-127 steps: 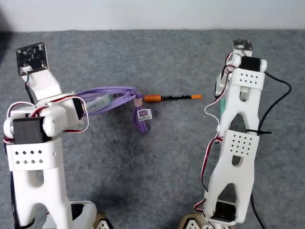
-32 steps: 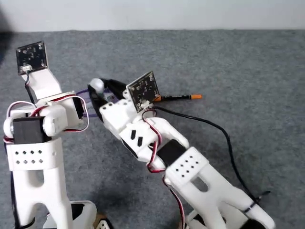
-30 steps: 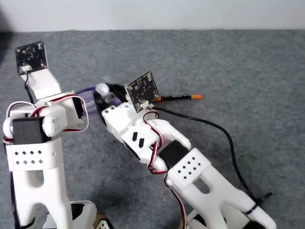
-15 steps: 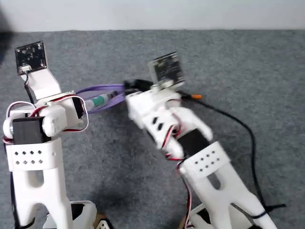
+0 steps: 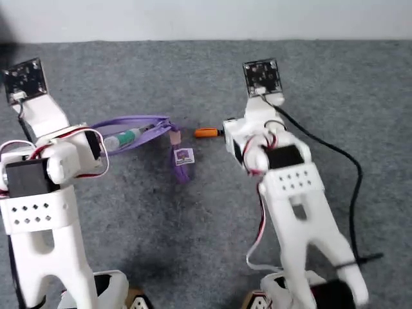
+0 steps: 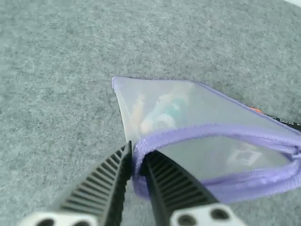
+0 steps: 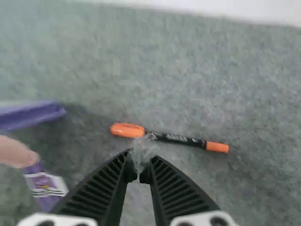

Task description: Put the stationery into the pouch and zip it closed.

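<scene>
The left pincer (image 6: 137,162) is pinching the purple zip edge of the pouch (image 6: 207,141), its two black fingers closed tight on the fabric at the corner nearest to it. The pouch is stretching away from this pincer across the grey worktop (image 5: 193,244), and its clear side is showing a green-barrelled item (image 6: 170,111) lying inside, just beyond the fingertips. The zip teeth are running along the purple edge away from the grip; I cannot tell how far along they are joined.

The right pincer (image 7: 138,173) is hovering well above the worktop with its fingers drawn together and nothing between them. Just ahead of its tips, the pen (image 7: 176,138) is lying flat outside the pouch, its orange cap being the part closest to the fingertips and its black barrel running off to one side to a smaller orange end. To the other side of this pincer, the far end of the pouch is lying near the pen's cap, with a pink tab (image 7: 14,153) and a printed tag (image 7: 46,187) on a purple strap trailing from it.
</scene>
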Motion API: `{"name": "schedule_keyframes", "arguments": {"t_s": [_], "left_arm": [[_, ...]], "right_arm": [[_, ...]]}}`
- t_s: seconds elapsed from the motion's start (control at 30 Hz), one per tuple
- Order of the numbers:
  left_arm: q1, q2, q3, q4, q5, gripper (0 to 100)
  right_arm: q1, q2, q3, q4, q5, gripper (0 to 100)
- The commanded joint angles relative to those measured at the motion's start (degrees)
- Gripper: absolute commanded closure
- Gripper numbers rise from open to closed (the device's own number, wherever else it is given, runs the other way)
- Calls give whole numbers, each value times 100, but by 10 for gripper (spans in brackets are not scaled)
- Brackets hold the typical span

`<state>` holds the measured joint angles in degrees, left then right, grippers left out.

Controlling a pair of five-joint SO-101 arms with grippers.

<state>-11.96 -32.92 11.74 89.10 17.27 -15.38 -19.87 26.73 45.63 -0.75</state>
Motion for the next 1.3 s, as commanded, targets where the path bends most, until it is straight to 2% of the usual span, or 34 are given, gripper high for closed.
{"name": "schedule_keyframes", "arguments": {"t_s": [0.0,0.07,0.27,0.47,0.77,1.0,1.27], "left_arm": [[-97,-44,-338,35,-211,986],[-105,-44,-338,35,-273,986],[-114,-44,-338,0,-255,986],[-123,-44,-338,18,-246,986],[-123,-26,-338,18,-246,986],[-123,-35,-338,26,-246,986],[-123,-35,-338,26,-255,986]], "right_arm": [[92,778,-1231,734,246,991],[84,1367,-2048,1402,281,991],[84,3398,-4554,3301,1160,991],[171,4866,-6523,4251,2136,991],[207,6088,-7402,4347,3358,979],[171,6554,-7516,4303,4308,723],[-233,6914,-7516,3424,4756,702]]}}
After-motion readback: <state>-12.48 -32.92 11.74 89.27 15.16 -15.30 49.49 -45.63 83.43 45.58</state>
